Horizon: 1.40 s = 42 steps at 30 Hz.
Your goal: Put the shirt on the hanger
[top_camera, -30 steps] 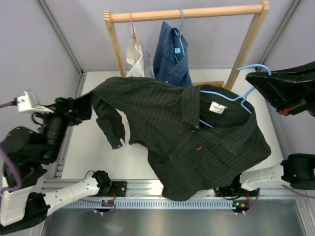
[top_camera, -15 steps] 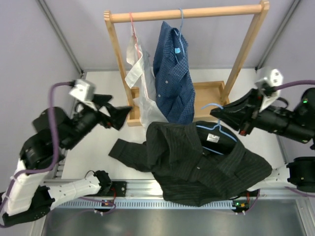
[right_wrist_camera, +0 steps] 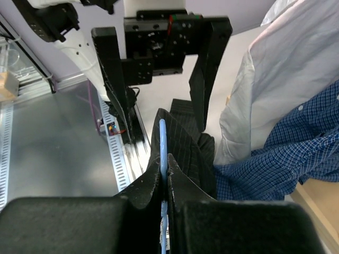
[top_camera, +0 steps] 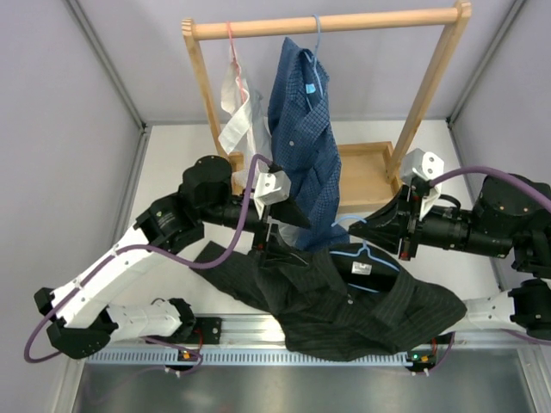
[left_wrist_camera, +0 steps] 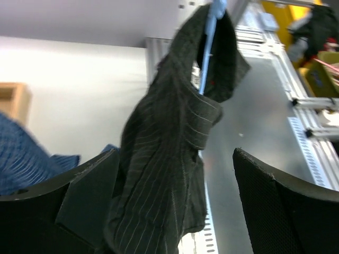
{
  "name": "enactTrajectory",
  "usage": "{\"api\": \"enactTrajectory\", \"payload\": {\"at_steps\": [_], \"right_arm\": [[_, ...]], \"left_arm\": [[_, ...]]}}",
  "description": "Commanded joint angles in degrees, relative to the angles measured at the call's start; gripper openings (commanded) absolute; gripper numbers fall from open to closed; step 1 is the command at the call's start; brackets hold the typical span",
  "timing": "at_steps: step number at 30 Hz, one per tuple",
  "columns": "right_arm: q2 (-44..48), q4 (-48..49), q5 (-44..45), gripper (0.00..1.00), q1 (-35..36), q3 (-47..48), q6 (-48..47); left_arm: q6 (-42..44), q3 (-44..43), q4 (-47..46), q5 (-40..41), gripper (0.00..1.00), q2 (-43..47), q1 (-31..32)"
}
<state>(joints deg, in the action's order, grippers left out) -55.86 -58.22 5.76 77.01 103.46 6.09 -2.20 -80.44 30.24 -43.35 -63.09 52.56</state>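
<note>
White table from above, rack at the far side, cloth at the near edge

The pale table (top_camera: pixel 168 155) carries a wooden rack (top_camera: pixel 428 95) at 12 o'clock, its tray-like base flat on the surface. At 6 o'clock the black pinstriped shirt (top_camera: pixel 344 318) slumps over the near edge, covering part of the metal rail (top_camera: pixel 232 329).

The shirt (top_camera: pixel 344 310) covers only part of the hanger (top_camera: pixel 368 253); its hook and arms show.
</note>
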Motion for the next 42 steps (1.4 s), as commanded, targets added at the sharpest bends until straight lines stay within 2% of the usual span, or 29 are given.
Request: {"api": "enactTrajectory", "payload": {"at_steps": [1,4,7,9,10,11,13,14,16,17,18,20,22,25,26,29,33,36,38,40,42], "right_arm": [[0.84,7.23,-1.89,0.0,-0.55,0.08,-0.37],[1.36,8.82,-1.36,0.0,-0.46,-0.71,-0.55],[1.54,10.84,-0.66,0.0,-0.46,-1.24,-0.9],[1.36,11.89,-1.19,0.0,-0.55,-1.33,-1.08],[1.28,12.25,-1.36,0.0,-0.55,-1.33,-1.16],[0.93,12.77,-1.28,0.0,-0.55,-1.33,-1.17],[0.57,13.74,-1.37,0.0,-0.55,-1.42,-1.34],[0.57,13.74,-1.28,0.0,-0.46,-1.51,-1.34],[0.75,15.23,-1.01,0.0,-0.55,-2.64,-1.17],[1.36,15.93,-0.58,0.0,-0.46,-3.35,-0.99],[1.71,16.55,-0.31,0.0,-0.55,-3.87,-0.99],[2.41,17.0,0.65,0.02,-0.46,-5.28,-0.9],[3.81,16.91,0.66,0.08,-0.46,-7.03,-0.81],[6.54,16.12,0.39,0.32,-0.55,-9.84,-0.46],[7.33,15.77,0.48,0.45,-0.55,-10.38,-0.29],[10.14,11.48,0.74,0.63,-0.46,-11.52,-0.55],[14.19,3.3,-1.96,0.67,-0.46,-12.84,-2.04],[16.39,1.09,-10.92,0.67,-0.46,-14.77,-2.04],[16.22,-0.74,-16.56,0.65,-0.46,-15.48,-2.04],[15.52,-1.98,-17.88,0.58,-0.55,-16.44,-2.04],[15.34,-3.12,-17.98,0.56,-0.55,-17.93,-1.96]], "left_arm": [[0.44,-0.59,-7.3,-12.8,0.9,-2.64,0.09],[-1.22,0.81,-9.66,-15.17,0.89,-3.71,0.09],[-4.21,3.18,-16.07,-16.77,0.87,-3.36,0.79],[-5.27,3.89,-18.63,-15.19,0.77,-3.18,1.41],[-5.71,4.24,-19.42,-14.92,0.71,-3.27,1.5],[-6.06,4.24,-20.21,-14.74,0.57,-3.53,1.58],[-6.85,4.33,-20.92,-14.74,0.47,-4.23,1.67],[-6.86,4.33,-20.92,-14.92,0.47,-4.23,1.76],[-6.77,4.59,-21.45,-15.35,0.36,-4.15,1.85],[-6.42,5.03,-21.54,-15.62,0.26,-4.23,2.02],[-6.16,5.21,-21.45,-15.88,0.01,-3.89,1.94],[-5.37,6.26,-21.54,-16.23,0.0,-2.92,1.94],[-3.52,6.88,-20.67,-16.67,0.0,-1.08,2.02],[-0.27,6.79,-16.72,-16.24,0.0,0.94,1.85],[0.26,6.71,-15.92,-16.24,0.0,1.39,1.94],[1.58,6.27,-13.82,-15.8,0.0,2.88,1.94],[1.49,5.56,-12.22,-16.15,0.0,3.85,1.85],[1.32,5.12,-11.78,-16.5,0.0,3.59,1.85],[1.23,4.68,-11.7,-16.68,0.0,3.06,1.94],[1.05,4.42,-11.78,-17.02,0.0,2.71,1.94],[0.88,4.24,-11.69,-16.76,0.0,2.45,1.85]]}}
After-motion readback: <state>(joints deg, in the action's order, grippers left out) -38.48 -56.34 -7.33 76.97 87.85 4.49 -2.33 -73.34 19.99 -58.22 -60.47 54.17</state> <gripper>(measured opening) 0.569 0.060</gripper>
